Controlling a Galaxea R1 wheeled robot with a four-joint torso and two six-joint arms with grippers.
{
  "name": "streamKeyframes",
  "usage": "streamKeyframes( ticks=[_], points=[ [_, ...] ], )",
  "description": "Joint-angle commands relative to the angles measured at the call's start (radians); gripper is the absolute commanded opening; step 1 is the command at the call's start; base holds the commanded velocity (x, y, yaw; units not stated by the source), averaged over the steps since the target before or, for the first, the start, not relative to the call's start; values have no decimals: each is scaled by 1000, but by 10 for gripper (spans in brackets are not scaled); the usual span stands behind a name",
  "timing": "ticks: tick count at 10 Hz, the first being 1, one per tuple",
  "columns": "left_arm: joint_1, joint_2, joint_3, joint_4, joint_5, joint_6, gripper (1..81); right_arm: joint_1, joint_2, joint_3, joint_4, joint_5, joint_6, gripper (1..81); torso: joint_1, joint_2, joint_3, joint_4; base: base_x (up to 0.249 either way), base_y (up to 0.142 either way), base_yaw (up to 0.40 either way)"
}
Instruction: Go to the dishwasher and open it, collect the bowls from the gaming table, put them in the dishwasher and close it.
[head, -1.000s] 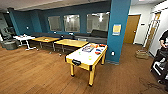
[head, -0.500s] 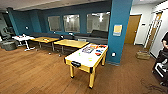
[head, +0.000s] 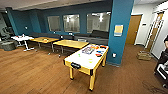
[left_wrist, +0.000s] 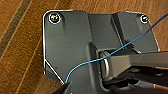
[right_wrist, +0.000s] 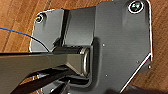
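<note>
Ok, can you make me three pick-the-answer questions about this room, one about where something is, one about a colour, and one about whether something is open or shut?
1. Where does the gaming table stand?
A. beside the blue pillar
B. under the windows
C. in the doorway

2. What colour are its legs?
A. red
B. yellow
C. black

3. How is the wooden door at the back?
A. wide open
C. missing
B. shut

Answers:
1 A: the table's far end sits next to the pillar.
2 B: the legs and sides are yellow.
3 B: the door fills its frame.

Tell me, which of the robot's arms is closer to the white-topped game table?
Neither left nor right, as far as I can tell: the game table stands straight ahead across the wooden floor, and both wrist cameras look down at that floor.
</note>
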Motion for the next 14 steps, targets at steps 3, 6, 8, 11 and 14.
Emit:
streamKeyframes(
  ticks=[3,6,8,11,14],
  points=[
    [-50,-10,0,1,43,2,811,56,3,3,-1,-51,-1,811,0,0,0,0,134,23,0],
    [-48,-10,0,3,43,2,811,54,3,3,-1,-51,-1,811,0,0,0,0,135,68,0],
    [-48,-10,0,3,43,1,811,54,3,3,-1,-51,-1,811,0,0,0,0,142,68,0],
    [-50,-10,0,3,43,1,811,54,3,3,-1,-51,-1,811,0,0,0,0,160,68,0],
    [-48,-10,0,3,42,2,811,54,3,3,-1,-51,-1,811,0,0,0,0,157,72,0]
  ],
)
